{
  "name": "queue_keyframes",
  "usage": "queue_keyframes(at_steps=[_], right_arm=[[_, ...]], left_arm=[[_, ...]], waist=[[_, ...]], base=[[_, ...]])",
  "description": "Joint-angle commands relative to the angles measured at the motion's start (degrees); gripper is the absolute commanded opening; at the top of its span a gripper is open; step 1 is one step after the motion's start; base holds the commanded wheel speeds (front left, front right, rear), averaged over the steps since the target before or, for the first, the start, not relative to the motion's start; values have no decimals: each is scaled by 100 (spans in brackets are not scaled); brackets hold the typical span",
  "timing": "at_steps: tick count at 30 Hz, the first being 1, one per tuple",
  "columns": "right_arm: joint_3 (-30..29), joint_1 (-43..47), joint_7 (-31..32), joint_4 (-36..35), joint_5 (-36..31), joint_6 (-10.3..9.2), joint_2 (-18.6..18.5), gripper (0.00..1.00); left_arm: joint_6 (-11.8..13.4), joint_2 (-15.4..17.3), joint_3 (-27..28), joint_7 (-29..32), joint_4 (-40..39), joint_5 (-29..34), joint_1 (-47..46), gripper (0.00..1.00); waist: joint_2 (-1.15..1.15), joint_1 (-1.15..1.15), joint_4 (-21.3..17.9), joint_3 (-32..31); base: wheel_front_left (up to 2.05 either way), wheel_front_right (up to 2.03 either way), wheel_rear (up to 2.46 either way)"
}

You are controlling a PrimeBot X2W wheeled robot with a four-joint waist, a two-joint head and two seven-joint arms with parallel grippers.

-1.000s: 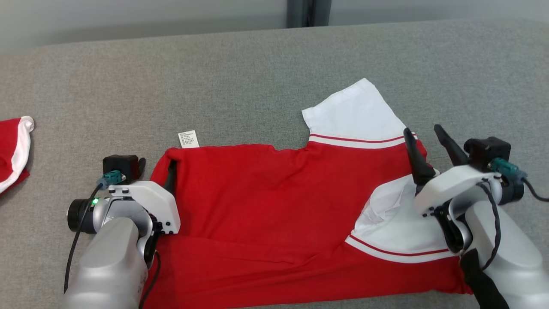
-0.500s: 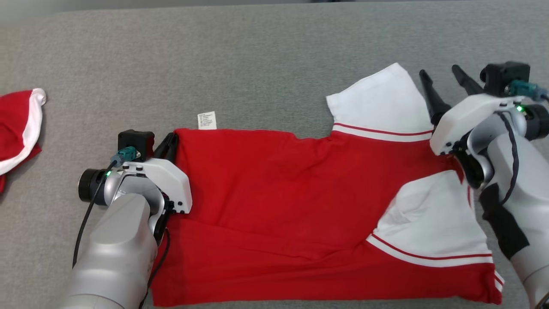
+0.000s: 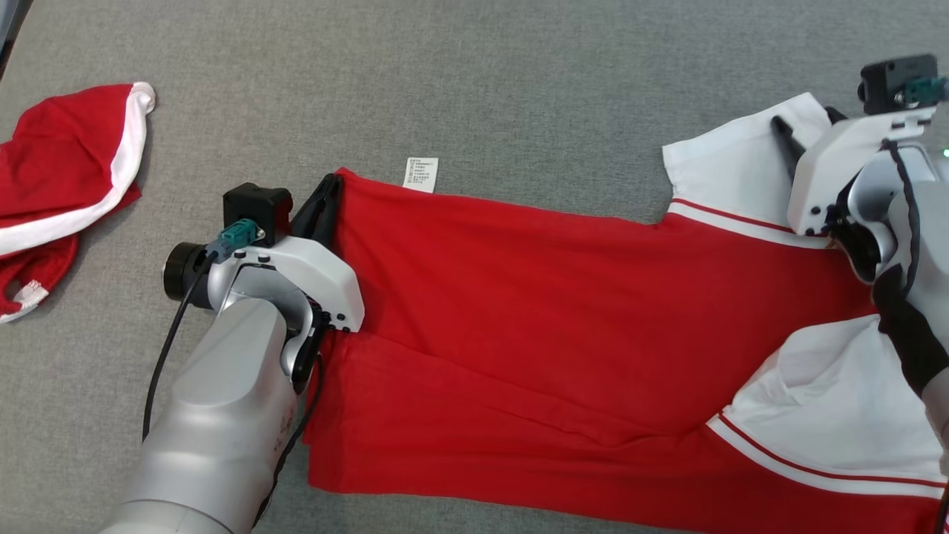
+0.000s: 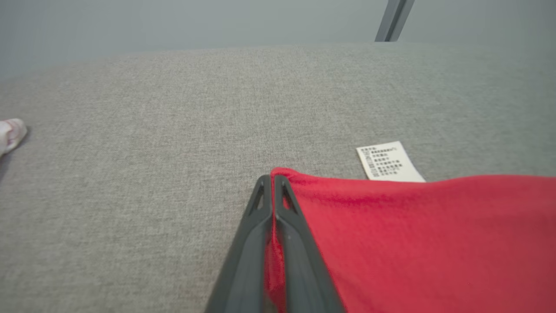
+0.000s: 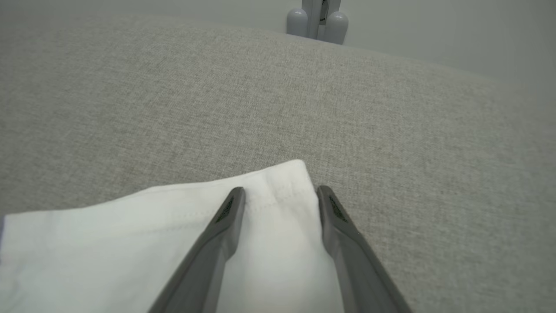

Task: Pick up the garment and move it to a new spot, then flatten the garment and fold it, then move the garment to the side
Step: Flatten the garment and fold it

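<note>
**Corners being gripped, fold not begun**

Garment point(image 3: 563, 297) lies spread on grey table point(image 3: 474, 81), centre to right. L gripper point(image 4: 273, 179) is clamped on its far-left red corner, by care label point(image 4: 388, 161). R gripper point(image 5: 280, 191) has fingers apart, straddling white sleeve point(image 5: 108, 243) corner, no pinch yet. Near part looks creased. Fold and move aside prob. remain.

Bright even light; soft shadows; slight blur.

Red garment point(image 3: 556, 297) on grey fabric surface point(image 3: 482, 89)
</note>
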Motion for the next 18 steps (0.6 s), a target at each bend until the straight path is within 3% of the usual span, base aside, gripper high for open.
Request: queue_keyframes(at_steps=[1,6,11,18], right_arm=[[31,56,56,87,-6,-2,-11,0],[-17,-246,-354,205,-125,-2,-260,0],[-354,-564,-1169,384,-365,-2,-439,0],[-792,-625,-1823,486,-682,-2,-336,0]], left_arm=[[52,34,-4,-22,-23,-44,-17,0],[164,36,-105,-23,-210,-192,-110,0],[324,46,93,-24,-469,-132,-210,0],[268,129,348,-18,-632,29,-120,0]], waist=[[0,0,32,37],[0,0,75,74],[0,0,93,71],[0,0,-60,-205]], base=[[0,0,0],[0,0,0],[0,0,0],[0,0,0]])
